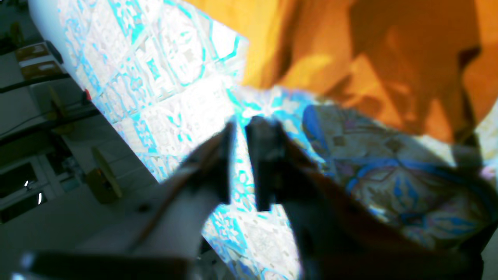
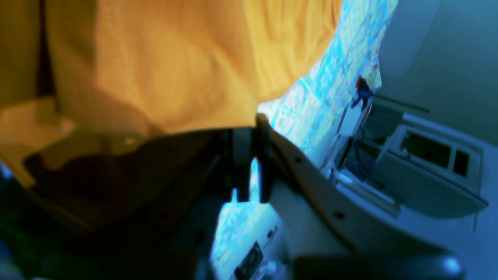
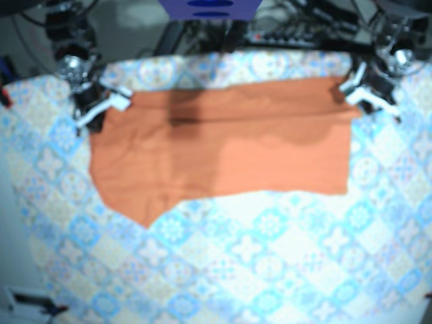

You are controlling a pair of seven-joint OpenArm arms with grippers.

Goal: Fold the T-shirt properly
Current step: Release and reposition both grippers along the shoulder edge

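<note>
Folding is judged midway; shirt (image 3: 223,148) corners at 10 and 2 o'clock must be gripped; left hand (image 1: 240,134) slightly parted, empty; right hand (image 2: 249,140) cannot be told.

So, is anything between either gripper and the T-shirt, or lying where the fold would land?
Nothing visible. The left gripper and right gripper sit at the T-shirt's top corners in the base view, and only the patterned tablecloth shows around it.
</note>
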